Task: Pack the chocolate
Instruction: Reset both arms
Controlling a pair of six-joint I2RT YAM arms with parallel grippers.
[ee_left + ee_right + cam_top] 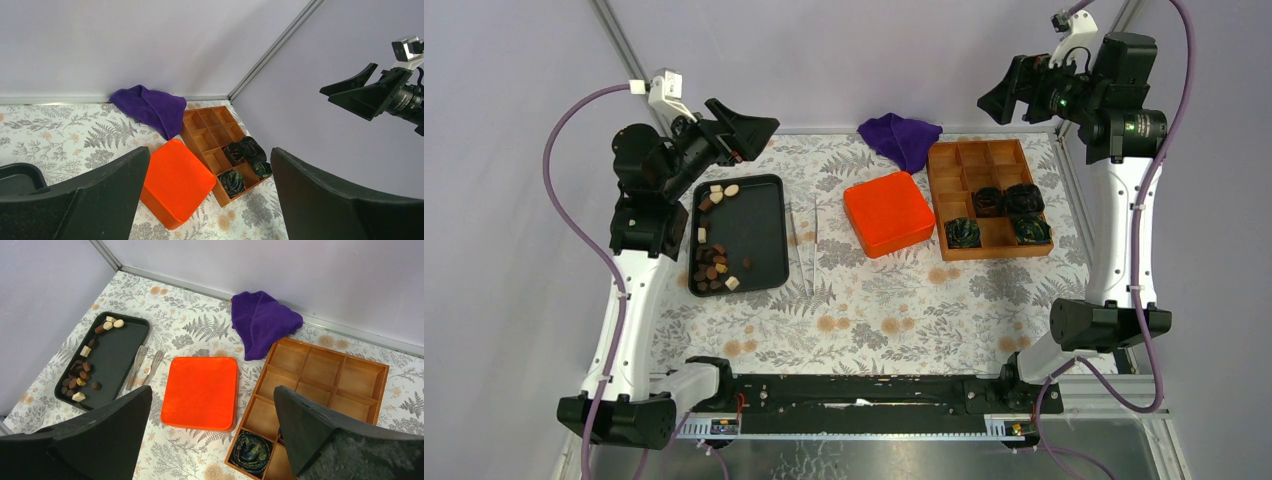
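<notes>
Many small chocolate pieces (711,268), dark brown, light brown and cream, lie on a black tray (759,232) at the left; they also show in the right wrist view (80,375). A wooden compartment box (987,162) at the right holds several dark crinkled cups (963,232) in its near cells. My left gripper (754,128) is open and empty, raised above the tray's far end. My right gripper (1009,95) is open and empty, raised above the box's far edge.
An orange lid (887,213) lies mid-table between tray and box. Metal tongs (805,245) lie just right of the tray. A purple cloth (903,137) is bunched at the back wall. The table has raised metal edges at back and right.
</notes>
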